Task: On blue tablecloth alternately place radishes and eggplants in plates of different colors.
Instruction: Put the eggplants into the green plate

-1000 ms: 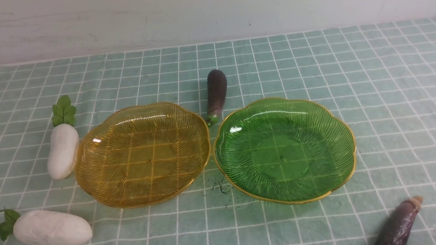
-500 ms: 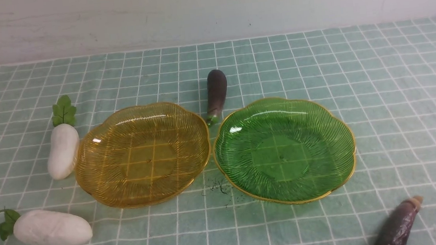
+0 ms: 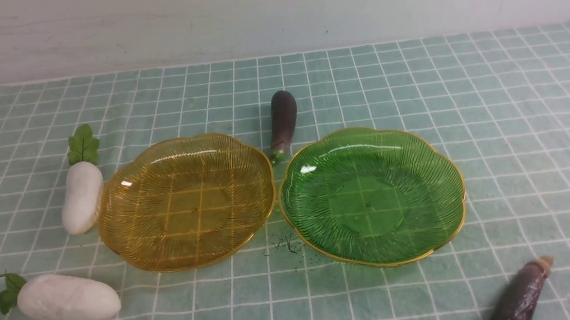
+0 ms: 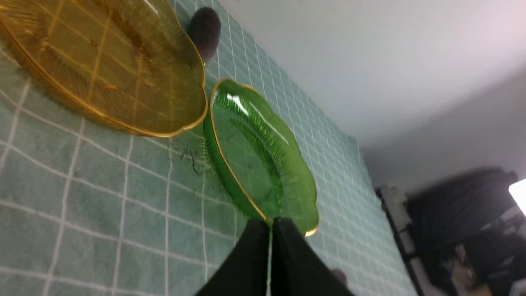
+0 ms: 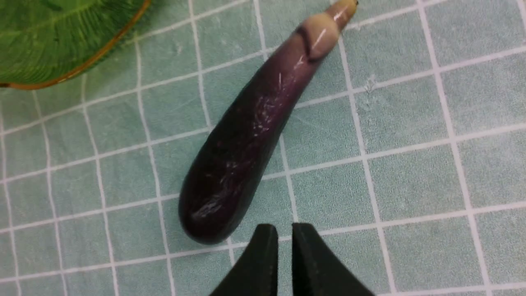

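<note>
Blue tablecloth (image 3: 518, 108), white-gridded, meets a pale wall (image 3: 272, 11); left hand (image 4: 270, 224) closed, right hand (image 5: 284, 230) barely parted.

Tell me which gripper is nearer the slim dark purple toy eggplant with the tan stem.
Right. The right gripper hangs just off the rounded end of the tan-stemmed purple eggplant, apart from it; the left gripper is far off on the left.
</note>
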### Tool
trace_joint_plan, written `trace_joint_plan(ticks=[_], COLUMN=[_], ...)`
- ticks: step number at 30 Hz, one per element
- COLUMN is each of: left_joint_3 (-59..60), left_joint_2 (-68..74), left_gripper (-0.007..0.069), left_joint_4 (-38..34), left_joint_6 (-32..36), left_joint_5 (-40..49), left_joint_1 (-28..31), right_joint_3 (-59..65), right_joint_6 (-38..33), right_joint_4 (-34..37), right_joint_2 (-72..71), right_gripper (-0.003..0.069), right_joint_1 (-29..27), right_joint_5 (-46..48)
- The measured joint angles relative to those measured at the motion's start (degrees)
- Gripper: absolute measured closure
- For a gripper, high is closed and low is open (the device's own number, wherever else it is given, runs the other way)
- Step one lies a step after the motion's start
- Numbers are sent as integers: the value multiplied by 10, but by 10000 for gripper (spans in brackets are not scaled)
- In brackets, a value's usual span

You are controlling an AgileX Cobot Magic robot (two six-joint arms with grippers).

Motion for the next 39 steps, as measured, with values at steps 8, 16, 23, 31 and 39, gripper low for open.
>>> trace_joint_plan(ticks=[8,16,23,31,39], left_joint_3=[-93,-117,-117,-117,-118], left_joint_2=[177,281,282,282,282], left_gripper=[629,629,629,629,629], left_joint_4=[125,154,154,154,154], left_joint_6=[5,5,5,5,6], left_joint_5=[141,169,170,170,171], left_joint_1=[0,0,0,0,0], right_joint_3=[-72,-148,-168,-168,-174], right_joint_6=[-6,-5,13,16,12], right_joint_4=[-1,2,2,2,0], right_joint_2=[167,319,397,435,448], right_gripper=[310,160,156,156,198], right_joint_1=[0,0,0,0,0], right_joint_5=[-18,-31,-72,-98,-93])
